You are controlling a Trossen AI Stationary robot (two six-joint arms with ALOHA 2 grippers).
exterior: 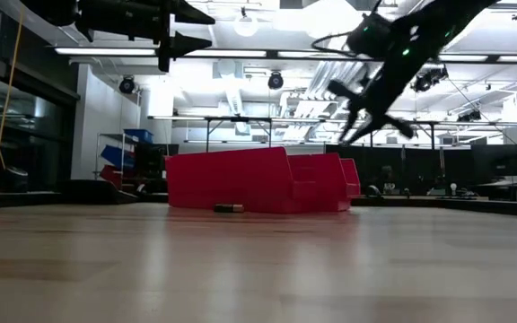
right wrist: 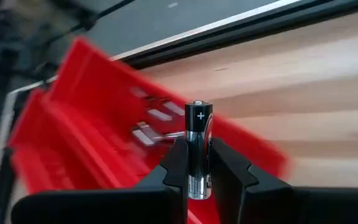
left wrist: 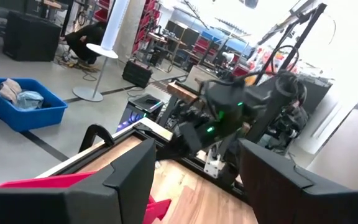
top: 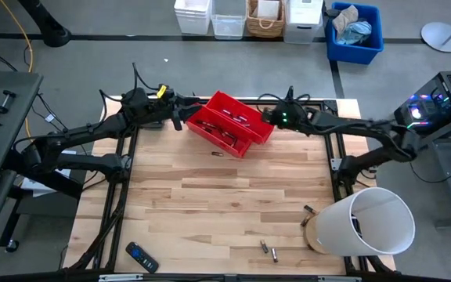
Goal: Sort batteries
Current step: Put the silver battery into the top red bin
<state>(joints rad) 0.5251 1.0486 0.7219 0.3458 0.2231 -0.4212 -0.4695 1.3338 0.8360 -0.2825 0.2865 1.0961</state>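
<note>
The battery (right wrist: 198, 149) stood upright, clamped mid-body in my right end effector (right wrist: 198, 163) above the red bins (top: 229, 123). Rigid, smooth, probably slippery. My left end effector (left wrist: 194, 177) stood half open, empty.

Landmark: red bins (top: 229, 124), two joined, at the far middle of the desk (top: 225, 204). They are the main obstacle.

Left gripper (top: 180, 117) hangs just left of the bins, right gripper (top: 271, 117) just right of them over the bin edge; both arms crowd the far side, so passage there is tight.

One battery (top: 218, 153) lies on the desk just in front of the bins.

Desk nearer than the bins is mostly open wood, wide room to pass.

Well apart from the bins, near-right corner: big white tube (top: 364, 222) standing upright blocks that corner; loose batteries (top: 268, 251) beside it.

Near-left corner: black remote (top: 141, 257).
</note>
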